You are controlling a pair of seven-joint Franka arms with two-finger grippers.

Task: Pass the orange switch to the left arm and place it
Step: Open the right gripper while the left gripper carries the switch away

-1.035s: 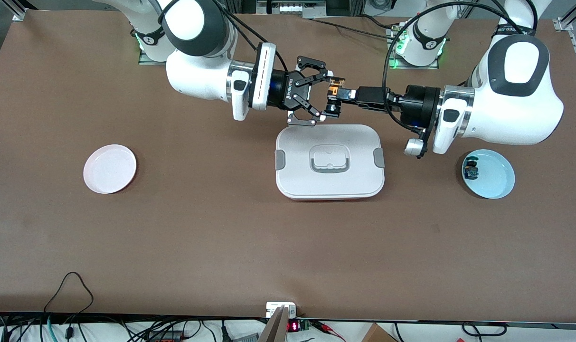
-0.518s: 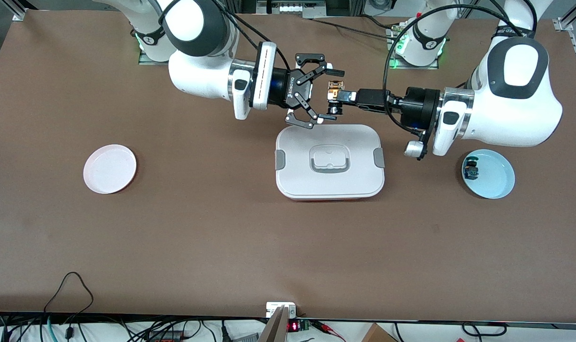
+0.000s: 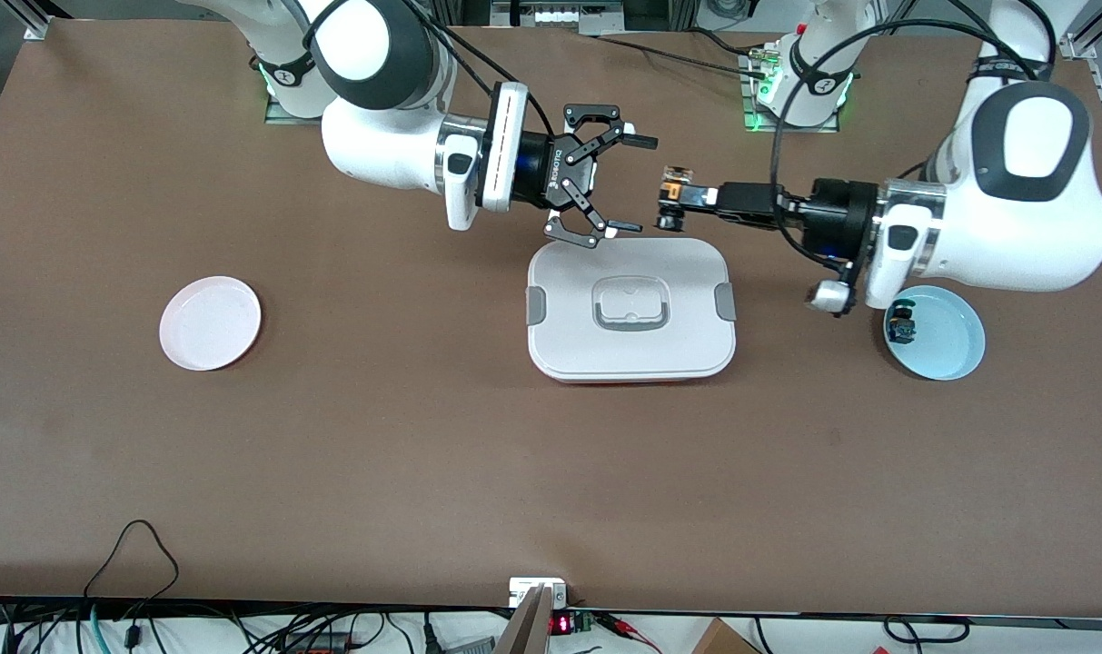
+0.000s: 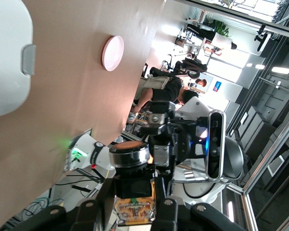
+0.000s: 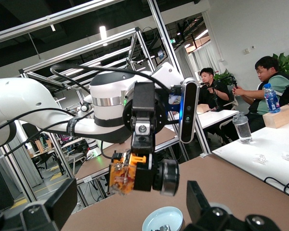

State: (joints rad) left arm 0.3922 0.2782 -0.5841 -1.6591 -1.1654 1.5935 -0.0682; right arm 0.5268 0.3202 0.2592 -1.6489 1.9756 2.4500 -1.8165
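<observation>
the box (image 3: 630, 309) lies nearest the front camera of the task's things, flat on the table: smooth white plastic, rounded corners, grey side clips, a grey-rimmed handle recess in the lid, a thin reddish edge at its base. both pincers hang in the air over the table just past the box's edge toward the robot bases.

the left gripper (image 3: 670, 206) is clamped on the orange switch (image 3: 669, 193), a small hard part with an orange body, what looks like a printed board face, and a round black knob pointing out sideways. the long axis of the left gripper's fingers runs along the table's length, aimed toward the right arm's end.

the right gripper (image 3: 630, 184) faces it, its black linkage fingers (image 3: 640, 141) spread wide with nothing between them. the switch sits clear of those open fingers, toward the left arm's end, with an air gap between; the wrist views show the same, though how deep that gap is i can't judge well. so the switch is wholly the left arm's for now, and any handover needs that gap closed along the shared axis.
</observation>
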